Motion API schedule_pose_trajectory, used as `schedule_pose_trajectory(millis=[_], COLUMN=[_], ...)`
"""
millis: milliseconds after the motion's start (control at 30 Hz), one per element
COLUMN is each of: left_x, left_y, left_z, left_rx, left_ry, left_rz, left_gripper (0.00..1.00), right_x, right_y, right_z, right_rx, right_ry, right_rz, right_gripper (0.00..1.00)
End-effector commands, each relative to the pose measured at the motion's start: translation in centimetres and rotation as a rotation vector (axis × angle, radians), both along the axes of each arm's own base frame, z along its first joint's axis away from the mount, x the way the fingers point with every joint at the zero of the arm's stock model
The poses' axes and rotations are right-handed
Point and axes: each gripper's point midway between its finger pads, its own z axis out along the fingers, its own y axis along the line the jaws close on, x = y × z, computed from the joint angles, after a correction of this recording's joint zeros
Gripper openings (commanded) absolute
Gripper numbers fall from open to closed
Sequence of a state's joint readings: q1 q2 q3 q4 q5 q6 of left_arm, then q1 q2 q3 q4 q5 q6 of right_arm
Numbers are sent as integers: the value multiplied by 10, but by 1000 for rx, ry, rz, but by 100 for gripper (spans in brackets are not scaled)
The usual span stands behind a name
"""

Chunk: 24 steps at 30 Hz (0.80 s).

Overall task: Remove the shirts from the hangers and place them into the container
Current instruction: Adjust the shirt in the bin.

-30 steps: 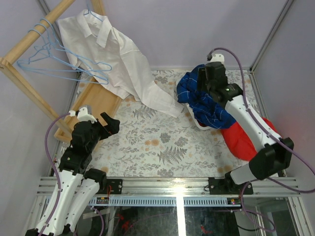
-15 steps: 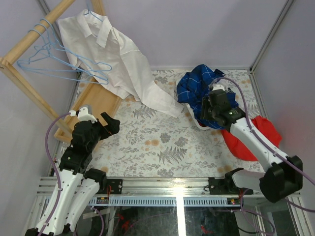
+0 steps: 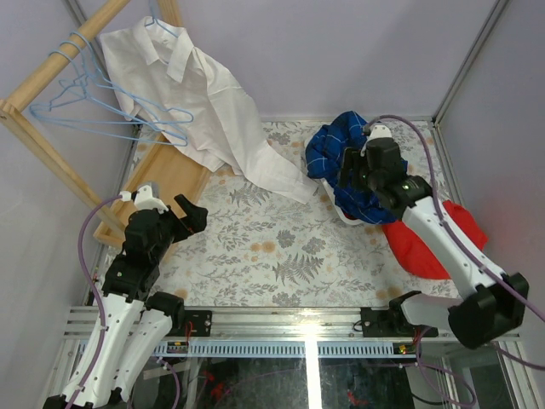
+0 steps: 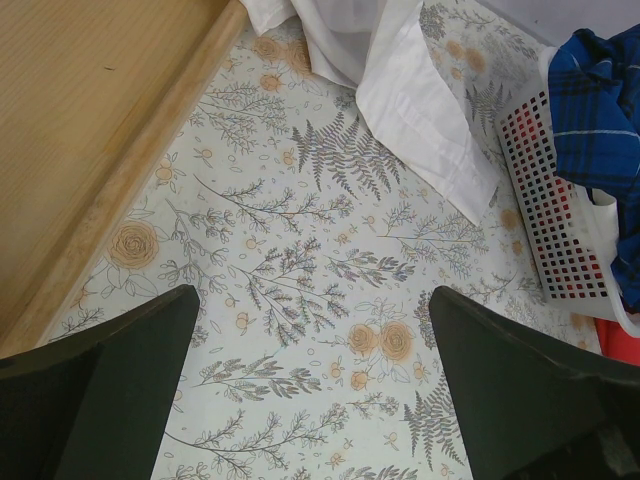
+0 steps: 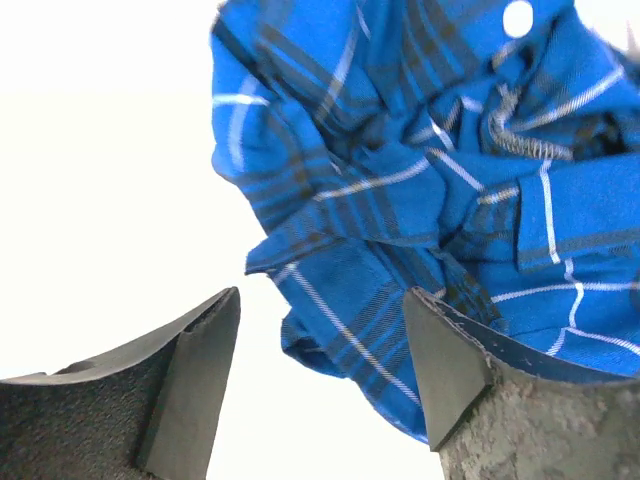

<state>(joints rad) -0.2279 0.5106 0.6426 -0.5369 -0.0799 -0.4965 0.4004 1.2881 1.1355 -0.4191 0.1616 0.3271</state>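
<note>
Fingers (image 5: 195,390) of the right gripper (image 5: 320,295) stand apart with nothing pinched between them. They point down at the blue checked shirt (image 5: 430,180), which lies crumpled in the white basket (image 4: 550,215) toward the far right corner of the surface. From where I stand the arm seems to be there to settle the shirt in, since cloth spills over the basket's far rim. By the near left edge the left gripper (image 4: 312,300) hangs above the patterned tabletop with its fingers spread wide and empty, well apart from any cloth; I take it to be waiting its turn. One white shirt (image 3: 196,94) hangs on a light-blue hanger (image 3: 157,24) from the wooden rack (image 3: 51,77) at the far left corner. Its tail drapes over the rack's base board (image 3: 166,175) and onto the surface, ending near the basket without touching it. That is the one left to come off, I'd judge. Beside it on the pole hang several bare hangers (image 3: 81,102). A plain red cloth (image 3: 426,243) lies bunched at the right edge, just beside the basket and partly under the right arm. The surface wears a pale floral cloth (image 3: 272,247), and plain lilac walls (image 3: 341,51) close the stall in, with slim metal posts (image 3: 464,60) at the corners.
</note>
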Motion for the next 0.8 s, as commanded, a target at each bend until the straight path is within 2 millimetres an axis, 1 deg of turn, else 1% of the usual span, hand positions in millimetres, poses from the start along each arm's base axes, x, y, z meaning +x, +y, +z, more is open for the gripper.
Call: schedule_pose_trajectory(millis=[0,33,100,233,433,633,767], left_x=[3,2,3,3,3,3,3], left_y=[3,3,3,2,3,3,4], left_z=[1,1,1,0,-1,0,0], left_rx=[7,6,6,8,10,9,10], left_ry=[-8,-9,-8,-2,2,-3,-4], left_rz=[15,13,13,11,15,16,20], left_gripper=[100,100,100,100,100,100,100], right_x=[-8,-13,-21,-33,-53,-69,-73], right_y=[21,25,36,54,91,120,129], right_z=[62,71,81,109,148,168,174], right_rx=[148,176,231,345,504,587,594], right_ry=[-209,-243,-293,-410,-528,-558,-600], right_rz=[126,153,221,326,563,791,890], right_gripper=[75,76,77,79,81,83,83])
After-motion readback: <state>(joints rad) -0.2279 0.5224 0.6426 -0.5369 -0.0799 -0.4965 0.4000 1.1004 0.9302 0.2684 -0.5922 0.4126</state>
